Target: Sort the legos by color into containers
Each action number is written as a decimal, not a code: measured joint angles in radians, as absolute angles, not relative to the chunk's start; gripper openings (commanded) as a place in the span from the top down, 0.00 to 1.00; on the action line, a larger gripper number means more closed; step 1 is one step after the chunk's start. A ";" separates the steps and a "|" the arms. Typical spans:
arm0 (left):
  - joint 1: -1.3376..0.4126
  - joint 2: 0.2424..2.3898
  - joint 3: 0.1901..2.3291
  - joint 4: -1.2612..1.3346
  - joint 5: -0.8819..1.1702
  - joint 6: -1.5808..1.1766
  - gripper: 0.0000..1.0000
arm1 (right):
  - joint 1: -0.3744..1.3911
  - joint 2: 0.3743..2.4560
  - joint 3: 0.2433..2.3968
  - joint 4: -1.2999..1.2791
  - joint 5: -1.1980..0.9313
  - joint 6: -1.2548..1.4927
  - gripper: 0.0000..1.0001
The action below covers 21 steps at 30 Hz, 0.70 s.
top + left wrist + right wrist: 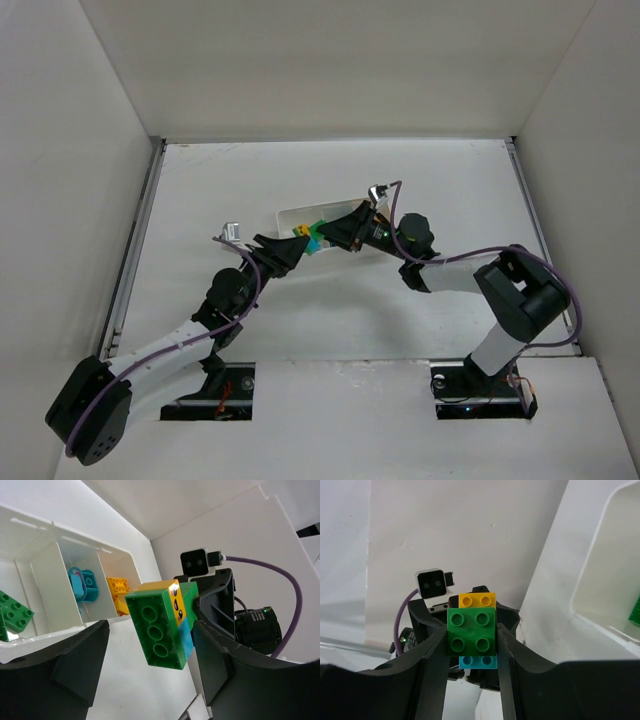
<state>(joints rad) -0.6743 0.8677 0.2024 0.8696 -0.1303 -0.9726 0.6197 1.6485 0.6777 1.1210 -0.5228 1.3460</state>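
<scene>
A joined lego stack (312,238) of green, yellow and cyan bricks hangs in the air just in front of the white tray (290,214). My right gripper (471,635) is shut on the stack's square green brick (471,630), with yellow above it and cyan below. My left gripper (150,645) is open, and its jaws stand on either side of the long green brick (156,630) with a gap on the left. In the left wrist view the tray (45,635) holds green bricks (15,612), cyan bricks (82,585) and yellow bricks (117,592), one color per compartment.
The two grippers (290,250) (338,232) face each other closely at mid-table, right beside the tray's near wall. White walls enclose the table on three sides. The tray's rim (600,580) is just right of my right gripper.
</scene>
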 measured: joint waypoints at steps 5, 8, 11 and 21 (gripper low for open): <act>-0.656 0.869 0.202 0.896 -0.137 -0.970 0.42 | 0.653 1.650 0.678 1.139 -0.505 1.370 0.64; -0.651 0.879 0.202 0.921 -0.134 -0.971 0.43 | 0.675 1.659 0.681 1.145 -0.491 1.378 0.64; -0.646 0.883 0.202 0.939 -0.130 -0.971 0.49 | 0.695 1.683 0.697 1.154 -0.480 1.386 0.64; -0.618 0.853 0.202 0.944 -0.131 -0.990 0.74 | 0.720 1.717 0.726 1.194 -0.423 1.406 0.49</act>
<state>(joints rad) -0.6178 0.8528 0.2024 0.9436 -0.1310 -0.9897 0.7197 1.7172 0.7258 1.1938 -0.4232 1.4063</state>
